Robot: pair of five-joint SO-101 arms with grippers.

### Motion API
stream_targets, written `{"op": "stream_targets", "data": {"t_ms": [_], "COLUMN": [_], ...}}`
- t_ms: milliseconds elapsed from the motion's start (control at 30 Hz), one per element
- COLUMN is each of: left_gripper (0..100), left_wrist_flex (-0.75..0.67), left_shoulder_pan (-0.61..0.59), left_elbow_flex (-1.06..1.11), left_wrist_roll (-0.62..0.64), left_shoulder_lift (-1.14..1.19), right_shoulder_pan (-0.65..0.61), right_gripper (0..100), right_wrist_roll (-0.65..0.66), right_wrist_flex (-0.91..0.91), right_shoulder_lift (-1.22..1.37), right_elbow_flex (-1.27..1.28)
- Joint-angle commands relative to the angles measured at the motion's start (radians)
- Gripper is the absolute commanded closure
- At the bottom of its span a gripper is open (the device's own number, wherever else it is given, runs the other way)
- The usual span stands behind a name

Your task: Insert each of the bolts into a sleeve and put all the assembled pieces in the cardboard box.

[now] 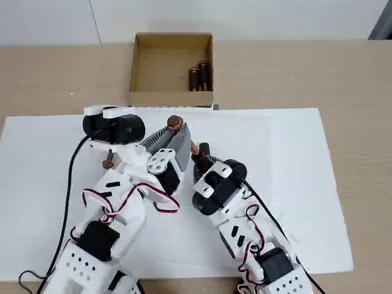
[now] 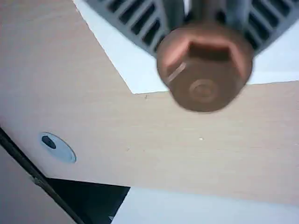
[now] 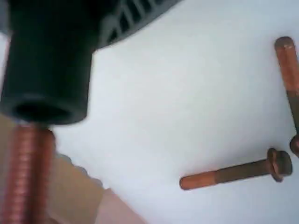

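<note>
Centre frame in the high view, the left claw (image 1: 176,128) grips a copper-coloured bolt (image 1: 174,121) between ribbed grey fingers (image 2: 133,16), its flanged hexagonal head pointing up-frame. Just to its right, the right claw (image 1: 203,154) is clamped around a smooth black cylindrical sleeve (image 1: 204,149), with the bolt's threaded end at the sleeve's mouth. Two loose bolts (image 3: 236,172) lie on the white sheet (image 1: 294,171). Assembled pieces (image 1: 199,76) rest in the open cardboard box (image 1: 173,98) at top centre, on the wooden table (image 1: 343,73).

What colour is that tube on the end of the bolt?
Black; the sleeve shows best in the right wrist view.
</note>
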Motion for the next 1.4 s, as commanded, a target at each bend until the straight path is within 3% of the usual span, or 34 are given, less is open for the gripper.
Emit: {"op": "stream_targets", "data": {"t_ms": [0, 600, 1367], "left_gripper": [100, 100, 100], "left_wrist_flex": [0.002, 0.000, 0.006], "left_shoulder_pan": [0.029, -0.014, 0.069], "left_elbow_flex": [-0.019, -0.002, 0.067], "left_wrist_roll": [0.006, 0.000, 0.006], "left_shoulder_lift": [-0.025, -0.025, -0.025], "right_shoulder_pan": [0.010, 0.010, 0.008], "right_gripper": [99.5, 99.5, 99.5], "right_wrist_roll": [0.011, 0.012, 0.055], "right_wrist_flex": [-0.033, -0.033, -0.104], "right_shoulder_lift": [-0.028, -0.028, -0.028], "right_elbow_flex": [0.009, 0.009, 0.008]}}
